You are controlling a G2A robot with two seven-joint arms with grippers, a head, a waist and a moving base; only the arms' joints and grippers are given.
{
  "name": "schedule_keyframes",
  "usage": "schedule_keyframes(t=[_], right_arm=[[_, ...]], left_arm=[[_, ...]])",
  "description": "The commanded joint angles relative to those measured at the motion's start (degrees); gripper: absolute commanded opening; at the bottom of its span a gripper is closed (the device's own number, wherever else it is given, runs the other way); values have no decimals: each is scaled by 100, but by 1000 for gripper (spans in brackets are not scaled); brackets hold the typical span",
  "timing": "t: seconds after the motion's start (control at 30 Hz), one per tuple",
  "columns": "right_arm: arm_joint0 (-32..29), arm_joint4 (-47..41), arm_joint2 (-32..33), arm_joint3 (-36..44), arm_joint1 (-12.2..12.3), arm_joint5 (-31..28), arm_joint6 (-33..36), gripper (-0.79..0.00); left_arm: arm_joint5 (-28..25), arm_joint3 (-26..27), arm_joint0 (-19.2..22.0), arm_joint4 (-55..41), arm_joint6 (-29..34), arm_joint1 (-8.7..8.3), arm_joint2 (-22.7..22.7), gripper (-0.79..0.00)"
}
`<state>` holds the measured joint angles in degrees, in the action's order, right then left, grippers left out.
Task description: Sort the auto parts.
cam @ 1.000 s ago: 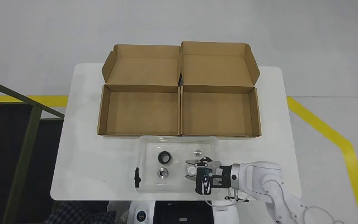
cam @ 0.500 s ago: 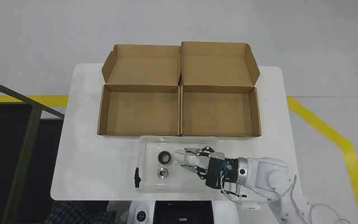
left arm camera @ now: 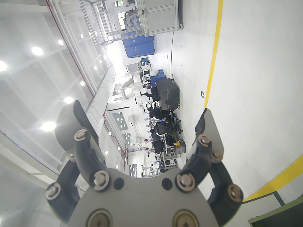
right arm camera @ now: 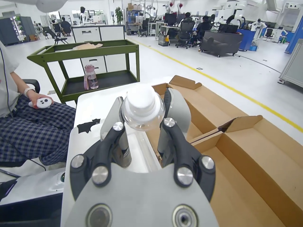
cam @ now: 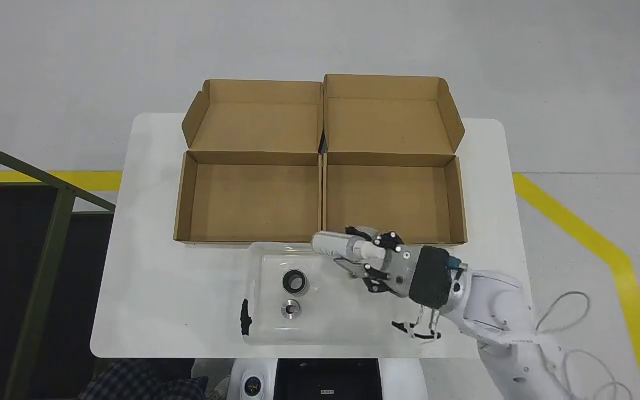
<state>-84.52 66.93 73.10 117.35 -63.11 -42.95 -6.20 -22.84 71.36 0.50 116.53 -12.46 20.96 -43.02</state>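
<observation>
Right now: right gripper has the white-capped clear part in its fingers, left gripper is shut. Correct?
Not quite. The left gripper is open, not shut: the left wrist view shows its fingers spread wide with nothing between them. The rest holds: the right gripper has the white-capped clear part in its fingers.
</observation>
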Motion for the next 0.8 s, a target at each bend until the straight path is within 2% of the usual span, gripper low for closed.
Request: schedule_keyframes(t=[0.0, 0.37, 0.77], right_arm=[[47, -169, 39, -29, -1, 13, -10, -785], [202, -647, 280, 13, -9, 281, -114, -785], [411, -1186, 250, -63, -34, 208, -133, -785]], left_arm=[[0, 0, 0, 0, 0, 0, 0, 0], [0, 0, 0, 0, 0, 0, 0, 0], [0, 0, 0, 0, 0, 0, 0, 0]])
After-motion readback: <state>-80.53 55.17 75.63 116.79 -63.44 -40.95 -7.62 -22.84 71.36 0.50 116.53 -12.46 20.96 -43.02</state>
